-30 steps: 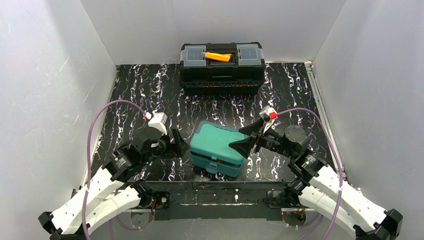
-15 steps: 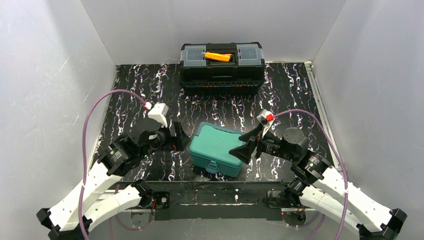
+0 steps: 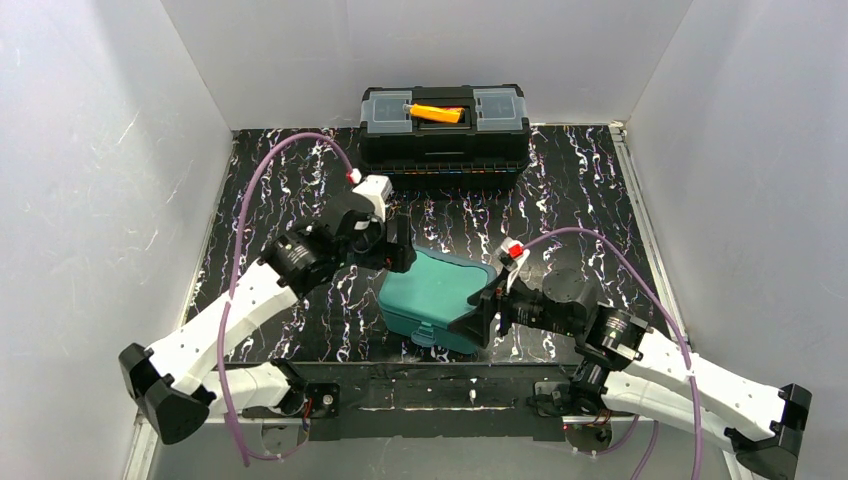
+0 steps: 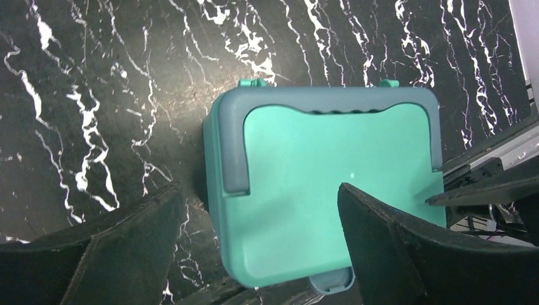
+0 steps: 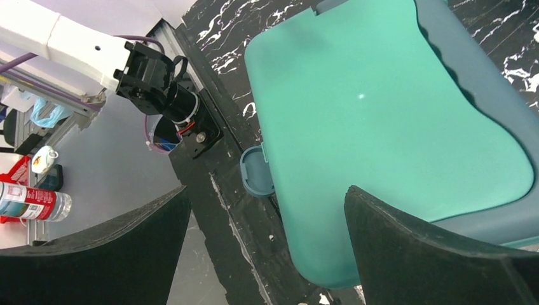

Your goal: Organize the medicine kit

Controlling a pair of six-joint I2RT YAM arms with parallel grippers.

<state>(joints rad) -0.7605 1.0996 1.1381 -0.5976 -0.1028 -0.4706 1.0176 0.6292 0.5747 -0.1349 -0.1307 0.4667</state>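
Both of our hands stand wide open and hold nothing. The left hand hangs above the far left part of the lid, fingers spread. The right hand hovers over the near right corner, spread just as wide. We can see no contact with the box from either.

The black marbled worktop carries two things. The black toolbox sits shut at the middle of the far edge, well apart from our work. The medicine kit lies close to the middle of the near edge, turned a little askew to it, lid down. Its latch faces the near edge, and we cannot tell whether it is fastened. Two small hinge tabs show on the far side.

We judge the step in hand to be opening the kit, so that its contents can be sorted. To do it well, we would let one hand pin the box by its sides while the other works the latch from the near side. Then the lid can swing up and back about the hinges. The box looks light and smooth, so it may skid under a one-sided push. Because it lies so close to the near edge, we should aim any nudge towards the far edge.
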